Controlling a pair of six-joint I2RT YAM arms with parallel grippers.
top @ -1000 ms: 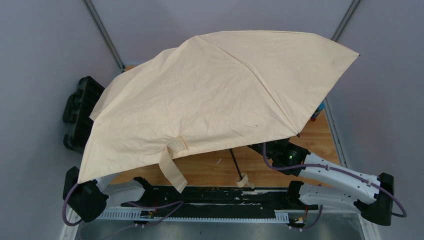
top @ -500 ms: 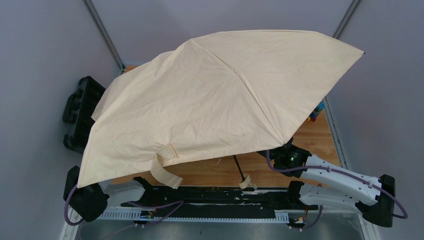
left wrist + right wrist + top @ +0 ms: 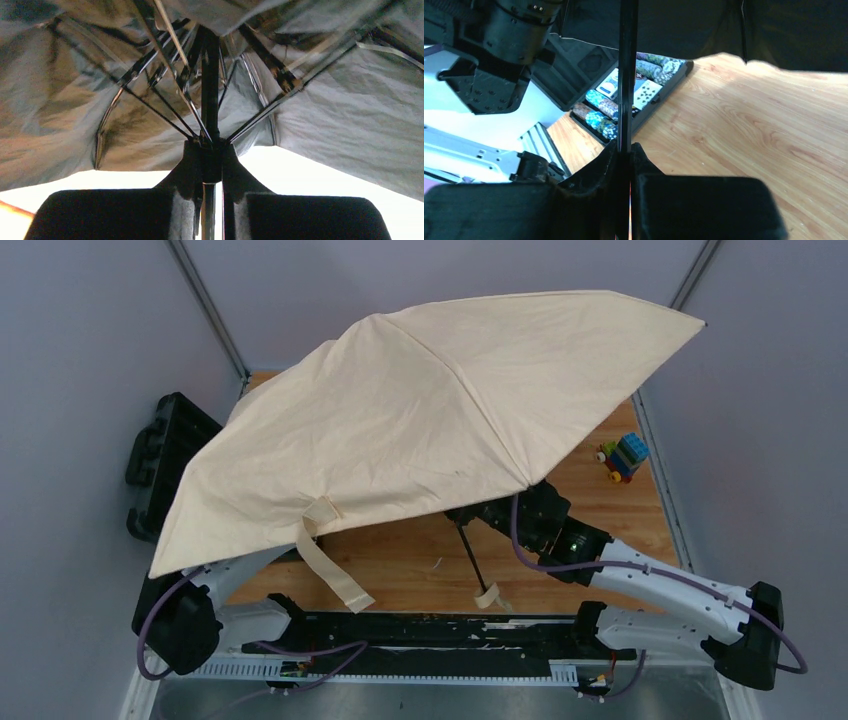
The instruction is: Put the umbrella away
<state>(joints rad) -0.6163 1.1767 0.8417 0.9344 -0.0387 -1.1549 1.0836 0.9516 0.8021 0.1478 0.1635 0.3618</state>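
While umbrella (image 3: 430,410) spreads open (tilted) | left pincer (image 3: 211,159), right pincer (image 3: 624,152) grip shaft (image 3: 470,555)

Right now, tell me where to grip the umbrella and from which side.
Grip the umbrella by its thin black shaft, from below on the near side: the open canopy blocks any approach from above, and only that rod is slim enough to pinch.

beige umbrella (image 3: 420,410), black shaft (image 3: 470,555); orange-brown woodgrain table (image 3: 420,560); multicoloured block toy (image 3: 624,456); black case (image 3: 165,455)
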